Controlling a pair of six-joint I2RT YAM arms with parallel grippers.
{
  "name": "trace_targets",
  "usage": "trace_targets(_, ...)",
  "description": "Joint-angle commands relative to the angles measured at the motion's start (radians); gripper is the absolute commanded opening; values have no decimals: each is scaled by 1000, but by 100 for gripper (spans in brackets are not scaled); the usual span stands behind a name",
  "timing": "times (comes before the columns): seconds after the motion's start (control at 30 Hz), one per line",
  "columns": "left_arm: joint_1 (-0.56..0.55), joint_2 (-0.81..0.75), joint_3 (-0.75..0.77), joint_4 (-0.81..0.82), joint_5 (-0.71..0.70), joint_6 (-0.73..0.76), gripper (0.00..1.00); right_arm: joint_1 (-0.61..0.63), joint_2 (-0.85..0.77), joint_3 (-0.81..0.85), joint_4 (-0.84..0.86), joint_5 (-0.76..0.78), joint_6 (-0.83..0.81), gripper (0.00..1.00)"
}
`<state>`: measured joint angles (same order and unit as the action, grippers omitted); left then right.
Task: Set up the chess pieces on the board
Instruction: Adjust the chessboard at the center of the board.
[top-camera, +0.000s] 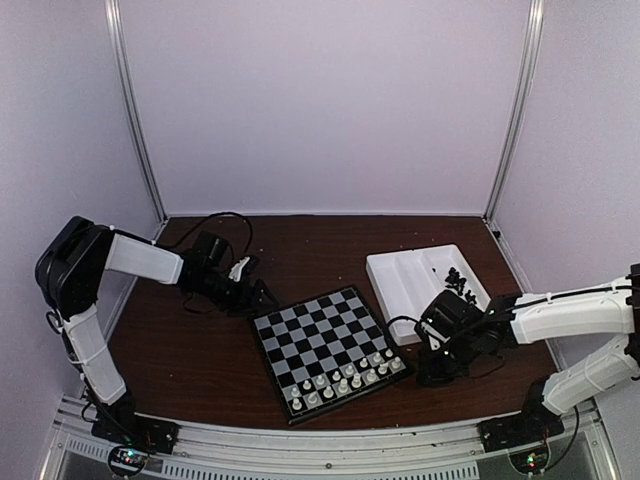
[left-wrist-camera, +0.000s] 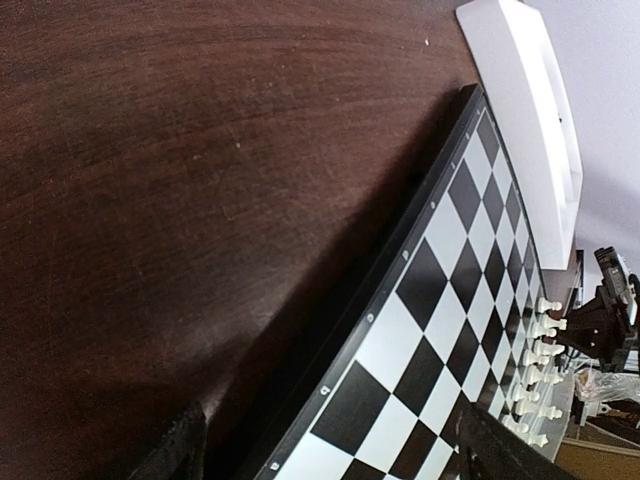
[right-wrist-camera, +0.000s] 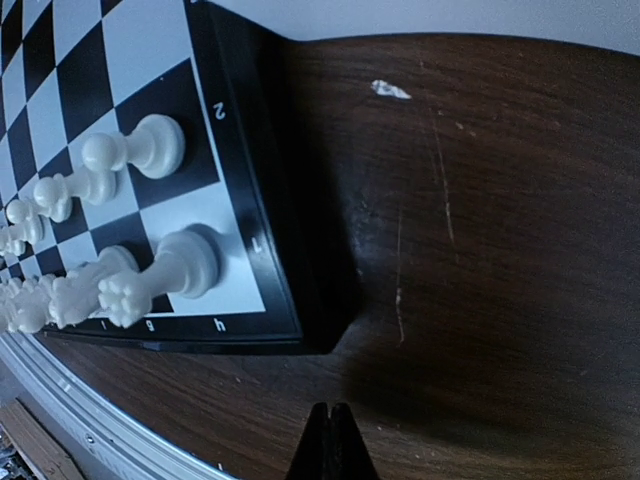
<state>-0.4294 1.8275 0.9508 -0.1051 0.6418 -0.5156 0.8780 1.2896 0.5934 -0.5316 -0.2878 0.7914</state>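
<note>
The board (top-camera: 330, 345) lies in the middle of the table, with white chessmen (top-camera: 340, 383) lined up on its two near rows. The black chess pieces (top-camera: 461, 281) sit heaped in the right compartment of a white tray (top-camera: 405, 280). My left gripper (top-camera: 262, 297) hovers at the board's far-left corner. It is open, its fingers (left-wrist-camera: 180, 448) straddling the board's edge (left-wrist-camera: 400, 270) with nothing between them. My right gripper (top-camera: 428, 378) is low over the bare table just off the board's near-right corner (right-wrist-camera: 300, 330). Its fingertips (right-wrist-camera: 332, 445) are pressed together and empty.
The tray (left-wrist-camera: 540, 110) lies right of the board, close to its far-right corner. White pieces (right-wrist-camera: 150, 275) stand near the h-file edge beside my right gripper. A metal rail (top-camera: 320, 445) runs along the table's near edge. Walls close in the back and sides.
</note>
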Motion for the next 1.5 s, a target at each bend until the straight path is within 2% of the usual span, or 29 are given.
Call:
trace_targets(0.0, -3, -10, -28, -5, -37, -5, 88, 26, 67, 7, 108, 4, 34, 0)
trace_targets(0.33, -3, -32, -61, 5, -61, -10, 88, 36, 163, 67, 132, 61, 8, 0)
trace_targets(0.6, -2, -70, -117, 2, -76, -14, 88, 29, 249, 176, 77, 166, -31, 0)
trace_targets(0.83, -2, -150, -201, 10, -92, -43, 88, -39, 303, 211, 123, 211, -64, 0)
trace_targets(1.0, -2, -196, -238, -10, -118, -49, 88, -101, 374, 295, 131, 211, -135, 0)
trace_targets(1.23, -2, -192, -256, 69, -113, -118, 89, -179, 485, 422, 154, 147, -220, 0)
trace_targets(1.47, -6, -130, -222, 174, -72, -176, 89, -216, 451, 445, 95, 160, -247, 0)
